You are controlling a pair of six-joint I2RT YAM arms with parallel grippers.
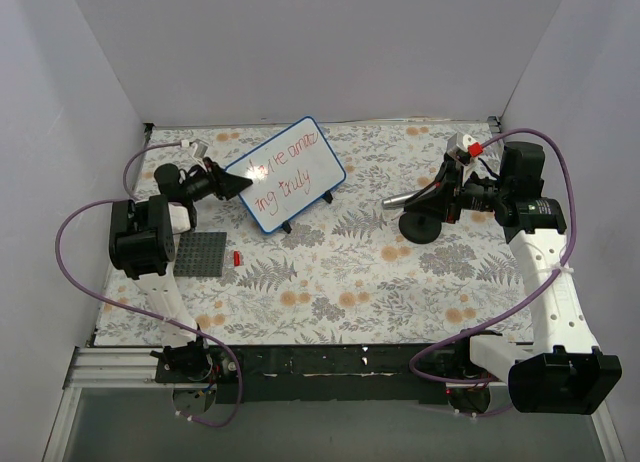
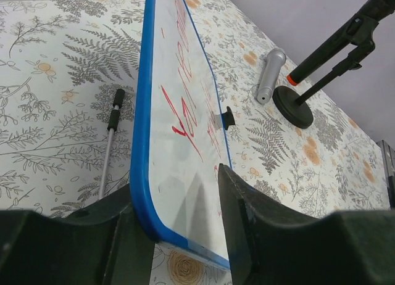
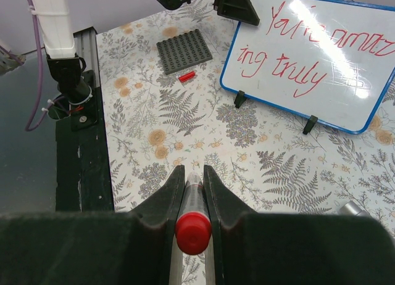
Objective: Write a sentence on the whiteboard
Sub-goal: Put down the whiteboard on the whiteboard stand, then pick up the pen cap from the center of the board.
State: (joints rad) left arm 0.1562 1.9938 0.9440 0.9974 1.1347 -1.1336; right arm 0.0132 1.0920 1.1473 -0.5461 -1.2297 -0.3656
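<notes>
The whiteboard (image 1: 300,177) (image 3: 345,100), blue-rimmed, stands tilted on small black feet at the back left of the flowered cloth. The sentence (image 1: 283,172) (image 3: 296,69) runs across it in red, in two slanted lines. My left gripper (image 1: 232,185) (image 2: 174,183) is open and straddles the whiteboard's (image 2: 179,143) left corner. One finger sits behind the blue rim and the other stands off the written face, where the sentence (image 2: 185,112) shows edge-on. My right gripper (image 1: 452,174) (image 3: 192,171) hovers at the right, shut on a red-capped marker (image 3: 193,229) (image 1: 470,147).
A dark grey studded plate (image 1: 203,253) (image 3: 183,49) lies front left, with a small red piece (image 1: 237,257) (image 3: 186,76) beside it. A grey cylinder (image 1: 400,199) (image 2: 271,72) and a black disc stand (image 1: 420,225) (image 2: 293,106) sit under my right gripper. A thin rod (image 2: 111,131) lies behind the board.
</notes>
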